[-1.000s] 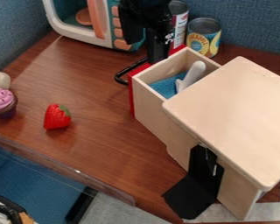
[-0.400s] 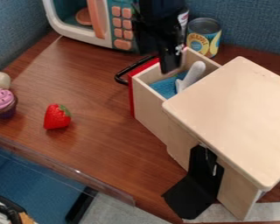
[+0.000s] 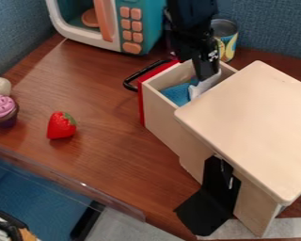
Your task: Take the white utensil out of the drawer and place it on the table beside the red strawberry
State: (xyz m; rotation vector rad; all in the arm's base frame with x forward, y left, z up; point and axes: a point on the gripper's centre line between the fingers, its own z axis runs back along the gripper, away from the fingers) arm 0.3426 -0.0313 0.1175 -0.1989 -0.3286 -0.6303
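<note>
Uppermost in the camera view, the black gripper [image 3: 207, 77] hangs over the open wooden drawer [image 3: 161, 112], at the white object [image 3: 202, 88] inside; whether it is wide, narrow or holding cannot be told. Beside that object lies blue material [image 3: 176, 94]; a strawberry [image 3: 61, 126] rests well apart.

1. The camera view looks down at a slant on the brown table [image 3: 109, 127], facing the blue cloth backdrop [image 3: 272, 30] toward twelve o'clock.
2. It sits near enough that the frame cuts the wooden box [image 3: 253, 127] at three o'clock and the toy microwave [image 3: 143, 21] at eleven.
3. Its height is probably moderate, though hard to judge.
</note>
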